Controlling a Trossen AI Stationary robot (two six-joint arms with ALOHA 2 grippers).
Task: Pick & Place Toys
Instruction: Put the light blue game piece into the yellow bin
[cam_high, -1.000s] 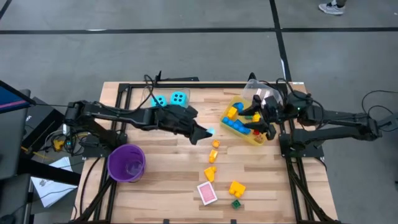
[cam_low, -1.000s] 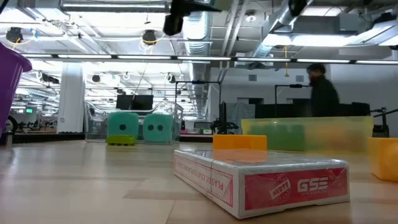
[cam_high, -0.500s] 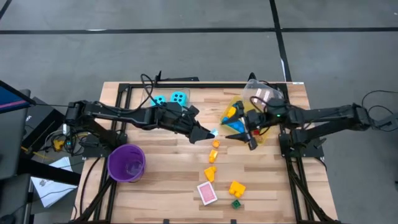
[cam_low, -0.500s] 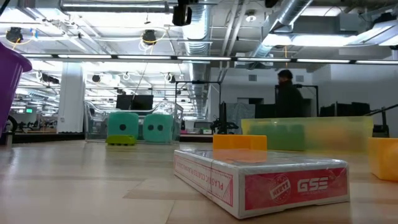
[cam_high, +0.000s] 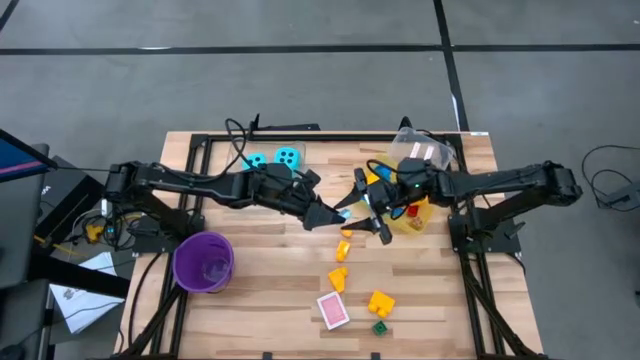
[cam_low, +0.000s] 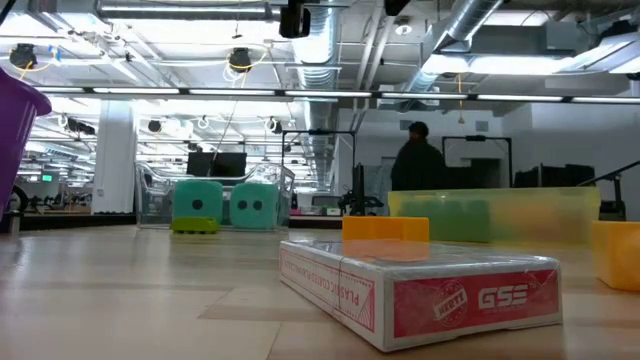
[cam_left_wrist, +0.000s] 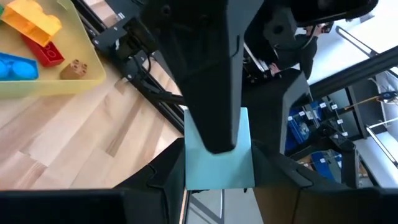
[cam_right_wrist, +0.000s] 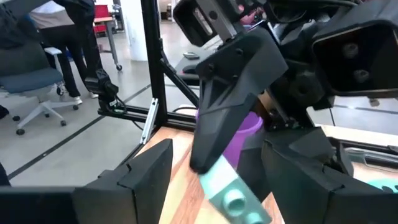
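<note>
Above the table's middle, my left gripper is shut on a small pale cyan brick. My right gripper faces it from the right and is open, its fingers standing on either side of that brick. Two cyan dice rest on the table at the far left. Orange and yellow bricks lie in a line toward the near edge. A pink card pack and a green brick lie near the front. My left gripper pinches the cyan brick between its two fingers, at the end nearer its own arm. The fingers come about level from the table's left. The brick's studded end sticks out past the fingertips. It is lifted clear of the table.
A yellow bin holding blue, red and yellow bricks stands at the right, just behind my right gripper. A purple cup stands near the left front. A clear tub lies at the far right. A person walks in the room beyond.
My right gripper has left the yellow bin and gone toward the table's left, rolling as it went, until its fingers stand around the brick in my left gripper. My left gripper has stayed in place, turning slightly. The person in the room behind has walked leftward.
</note>
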